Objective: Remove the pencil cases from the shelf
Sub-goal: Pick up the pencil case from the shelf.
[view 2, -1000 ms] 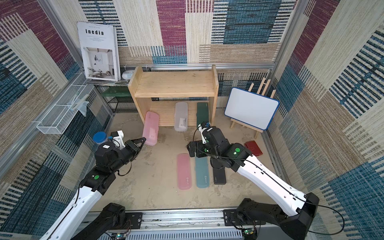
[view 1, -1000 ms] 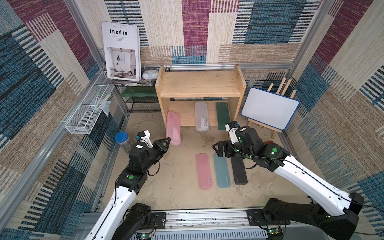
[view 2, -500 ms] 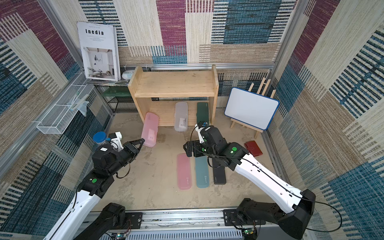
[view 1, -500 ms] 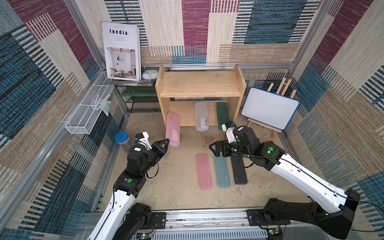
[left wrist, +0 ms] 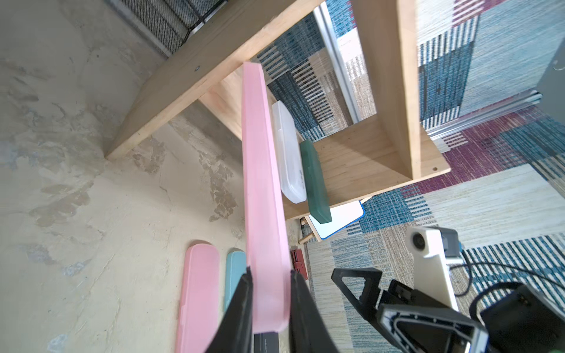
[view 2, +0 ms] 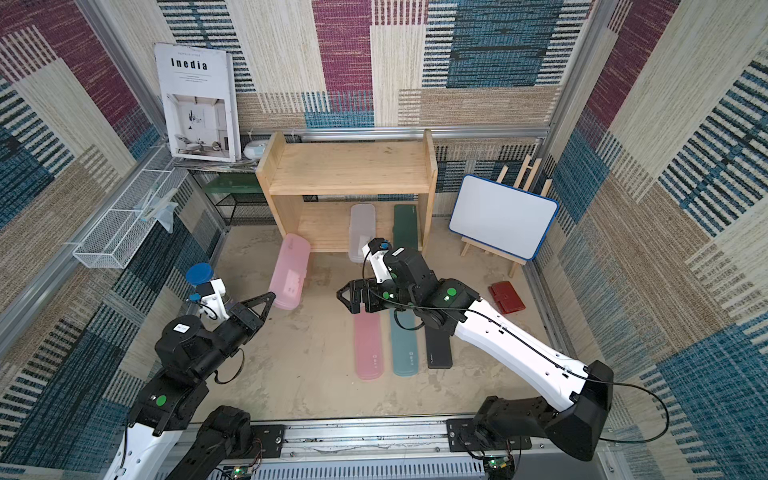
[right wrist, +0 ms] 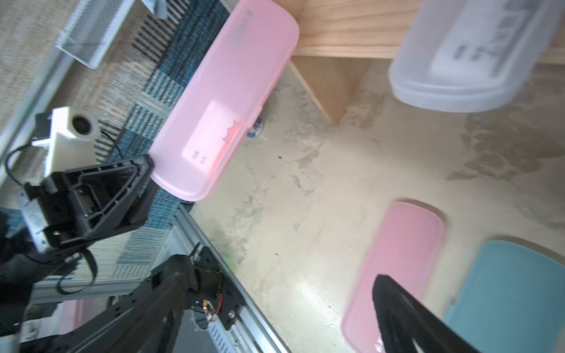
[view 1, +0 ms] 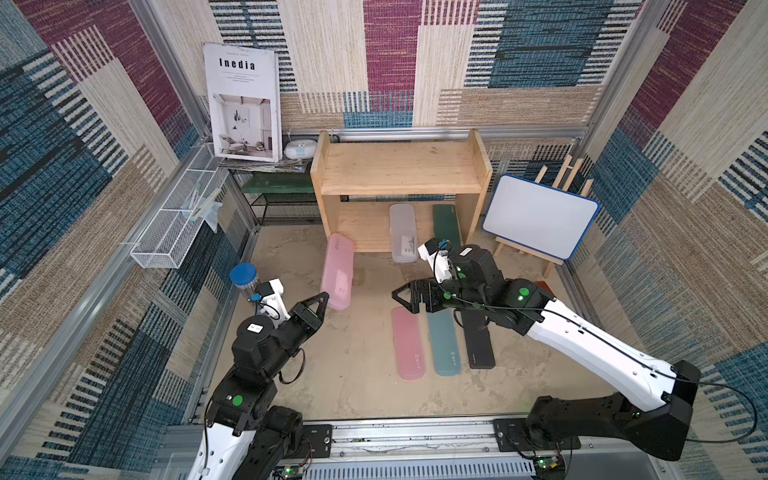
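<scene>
At the front left corner of the light natural-wood two-tier shelf (view 1: 399, 166), a translucent pink plastic pencil case (view 1: 338, 272) was held tilted. It was long and flat with rounded ends, and a paler rectangular label showed on its lid. The left gripper (left wrist: 270, 272) was clamped on its near end, one black finger on each broad face. In the left wrist view the case showed edge-on. Its far end sat just beside the foot of the shelf's left side panel; contact with the lower board could not be told.

Lower tier: a frosted clear-white plastic case (view 1: 403, 232) lay in the middle, its near end overhanging the front edge and printed paper visible through the lid. A dark green matte case (view 1: 446, 222) lay beside it, near the right side panel.

The shelf boards were square-cut, with visible grain.

On the mottled sand-coloured tabletop (view 1: 357, 386), three smooth round-ended cases lay flat and parallel in a row: an opaque pink case (view 1: 408, 343), a light blue case (view 1: 444, 343) and a black case (view 1: 480, 345).

The right gripper (view 1: 405, 297) hovered near the far end of the opaque pink case, jaws spread wide, holding nothing.
</scene>
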`<move>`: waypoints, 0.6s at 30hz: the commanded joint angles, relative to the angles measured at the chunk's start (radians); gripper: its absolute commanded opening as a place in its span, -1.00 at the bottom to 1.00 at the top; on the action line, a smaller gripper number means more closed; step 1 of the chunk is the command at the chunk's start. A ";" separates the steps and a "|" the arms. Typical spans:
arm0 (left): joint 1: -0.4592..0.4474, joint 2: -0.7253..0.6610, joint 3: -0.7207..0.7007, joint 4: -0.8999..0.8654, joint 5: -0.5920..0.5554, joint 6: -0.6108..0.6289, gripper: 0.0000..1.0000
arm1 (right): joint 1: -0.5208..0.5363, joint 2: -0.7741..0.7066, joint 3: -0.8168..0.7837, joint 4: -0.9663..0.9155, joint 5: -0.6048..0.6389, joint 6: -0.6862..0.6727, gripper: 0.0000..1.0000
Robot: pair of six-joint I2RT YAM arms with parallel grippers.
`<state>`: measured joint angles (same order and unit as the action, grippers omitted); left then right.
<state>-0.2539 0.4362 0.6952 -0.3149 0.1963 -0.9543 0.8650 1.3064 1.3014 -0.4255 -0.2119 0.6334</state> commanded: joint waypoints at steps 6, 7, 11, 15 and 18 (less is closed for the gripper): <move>0.001 -0.140 -0.014 -0.030 0.002 0.158 -1.00 | 0.080 0.219 0.248 0.082 -0.082 0.108 0.99; 0.000 -0.154 -0.021 -0.030 0.000 0.166 -1.00 | 0.091 0.256 0.298 0.073 -0.076 0.109 0.99; 0.000 -0.190 -0.028 -0.039 -0.006 0.202 -1.00 | 0.115 0.413 0.515 -0.039 -0.018 0.111 0.99; 0.001 -0.196 -0.011 -0.064 -0.010 0.232 -1.00 | 0.127 0.544 0.664 -0.110 -0.022 0.124 0.99; 0.001 -0.197 -0.006 -0.073 -0.009 0.245 -1.00 | 0.142 0.610 0.740 -0.121 -0.016 0.137 0.99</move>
<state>-0.2539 0.2420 0.6804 -0.4007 0.1833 -0.7494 0.9955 1.8866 1.9945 -0.5022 -0.2363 0.7547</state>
